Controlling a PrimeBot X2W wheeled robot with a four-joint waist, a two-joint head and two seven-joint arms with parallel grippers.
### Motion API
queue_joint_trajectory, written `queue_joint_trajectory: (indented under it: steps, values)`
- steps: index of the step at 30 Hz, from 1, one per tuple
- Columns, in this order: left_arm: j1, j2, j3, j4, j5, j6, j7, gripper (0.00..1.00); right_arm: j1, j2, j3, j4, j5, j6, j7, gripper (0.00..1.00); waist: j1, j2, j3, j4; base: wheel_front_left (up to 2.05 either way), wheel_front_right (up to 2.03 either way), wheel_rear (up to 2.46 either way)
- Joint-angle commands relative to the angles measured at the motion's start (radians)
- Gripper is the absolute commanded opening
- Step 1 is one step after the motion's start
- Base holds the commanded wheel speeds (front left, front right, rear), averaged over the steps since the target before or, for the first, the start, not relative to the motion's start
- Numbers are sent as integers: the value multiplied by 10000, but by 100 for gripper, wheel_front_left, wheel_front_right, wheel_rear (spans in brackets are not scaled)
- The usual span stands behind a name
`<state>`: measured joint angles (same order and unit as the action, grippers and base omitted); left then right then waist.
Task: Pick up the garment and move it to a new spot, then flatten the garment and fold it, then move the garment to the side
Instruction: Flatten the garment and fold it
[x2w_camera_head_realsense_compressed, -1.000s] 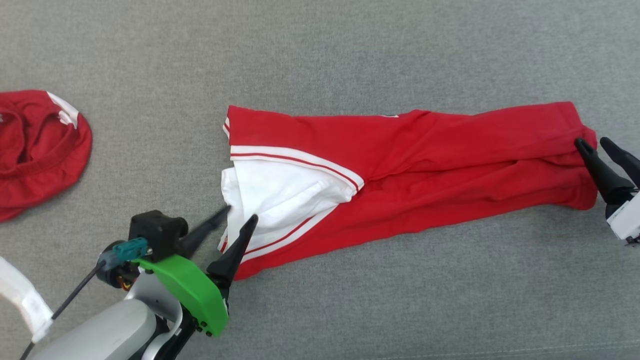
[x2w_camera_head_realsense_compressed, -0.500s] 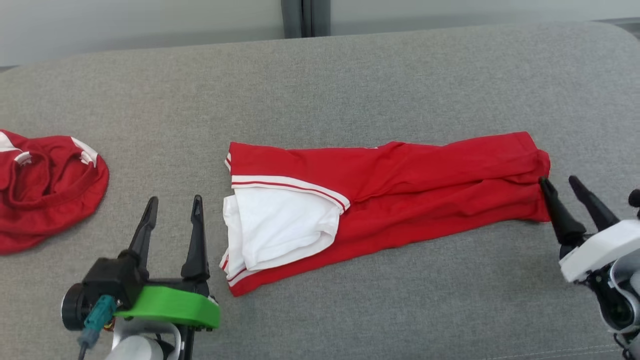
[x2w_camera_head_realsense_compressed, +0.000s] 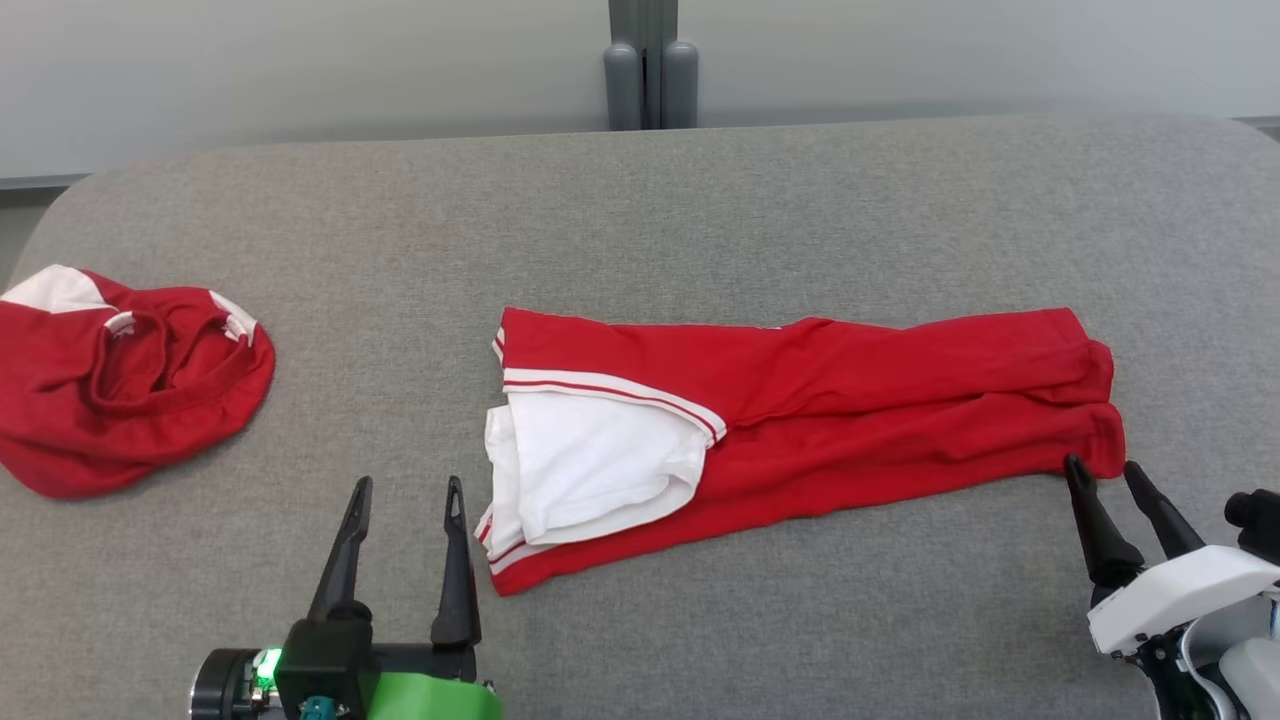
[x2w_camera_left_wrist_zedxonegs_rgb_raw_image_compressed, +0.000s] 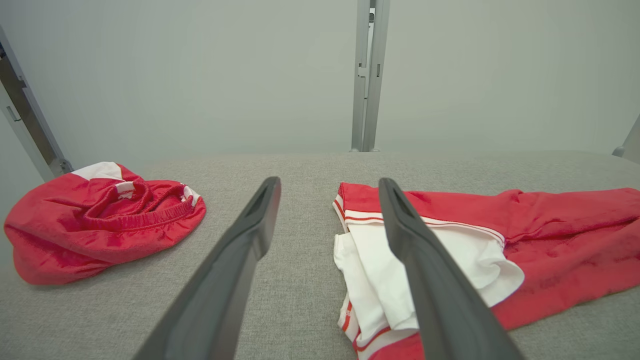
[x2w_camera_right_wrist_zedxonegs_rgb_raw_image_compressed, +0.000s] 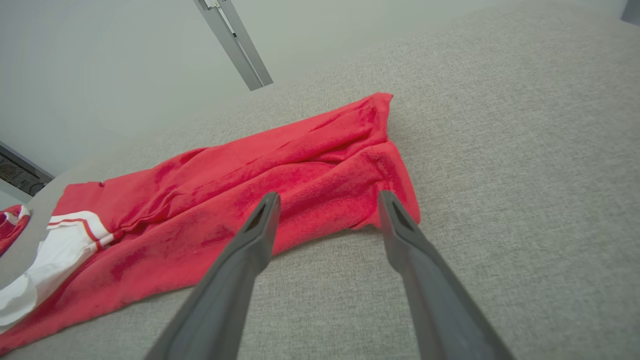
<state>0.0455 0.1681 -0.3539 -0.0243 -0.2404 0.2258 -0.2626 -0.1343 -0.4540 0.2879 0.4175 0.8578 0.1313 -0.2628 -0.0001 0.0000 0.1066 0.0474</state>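
The garment (x2w_camera_head_realsense_compressed: 850, 400) is a red piece with a white panel and striped trim, folded into a long strip across the grey surface; it also shows as the garment (x2w_camera_left_wrist_zedxonegs_rgb_raw_image_compressed: 550, 240) and the garment (x2w_camera_right_wrist_zedxonegs_rgb_raw_image_compressed: 280, 180) in the wrist views. My left gripper (x2w_camera_head_realsense_compressed: 408, 485) stands open just left of the garment's white end, touching nothing. My right gripper (x2w_camera_head_realsense_compressed: 1105, 465) is open at the strip's near right corner, with nothing between its fingers. Open fingers frame each wrist view: left gripper (x2w_camera_left_wrist_zedxonegs_rgb_raw_image_compressed: 330, 181), right gripper (x2w_camera_right_wrist_zedxonegs_rgb_raw_image_compressed: 327, 196).
A second red garment (x2w_camera_head_realsense_compressed: 120, 385) lies bunched at the far left of the grey padded surface (x2w_camera_head_realsense_compressed: 700, 220); in the left wrist view it is the bunched garment (x2w_camera_left_wrist_zedxonegs_rgb_raw_image_compressed: 100, 215). A grey post (x2w_camera_head_realsense_compressed: 650, 70) rises behind the far edge against a pale wall.
Both grippers have let go of the garment's ends and drawn back towards me, fully open. The head camera has tilted up, so the whole scene sits lower in view.
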Motion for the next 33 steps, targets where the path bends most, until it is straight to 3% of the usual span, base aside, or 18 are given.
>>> queue_joint_trajectory:
  steps: [1,9,19,20,21,22,23,25,33]
  values:
    - [197,-123,88,52,199,-147,-28,100,-48,-4,-173,164,-144,-13,-24,100,1,0,1,204,0,0,0]
    - [260,-711,415,138,919,-749,-28,100,-1451,145,-1059,1989,-387,-11,234,100,1,0,336,700,0,0,0]
    - [-271,-1083,355,328,1197,-1276,-28,100,-3324,207,-992,4501,-709,-11,1715,100,1,0,1158,1205,0,0,0]
    - [-306,-1097,360,334,1187,-1272,-28,100,-3322,269,-893,4548,-654,-11,1850,97,1,0,1211,1245,0,0,0]
    - [-327,-1108,364,326,1181,-1280,-28,100,-3282,276,-818,4549,-608,-10,1949,87,1,0,1253,1266,0,0,0]
    - [-354,-1125,369,312,1174,-1282,-29,100,-3186,290,-708,4497,-554,-7,2022,60,1,0,1300,1279,0,0,0]
    - [-369,-1140,357,318,1164,-1303,-29,100,-3098,308,-652,4464,-477,-7,2023,44,1,0,1333,1279,0,0,0]
    - [-414,-1154,326,336,1230,-1344,-29,100,-2932,315,-532,4348,-377,-8,1981,0,1,0,1379,1253,0,0,0]
    - [-462,-1169,396,331,1464,-1392,-29,100,-2783,-709,-481,4043,-565,-27,1355,0,1,0,1349,893,0,0,0]
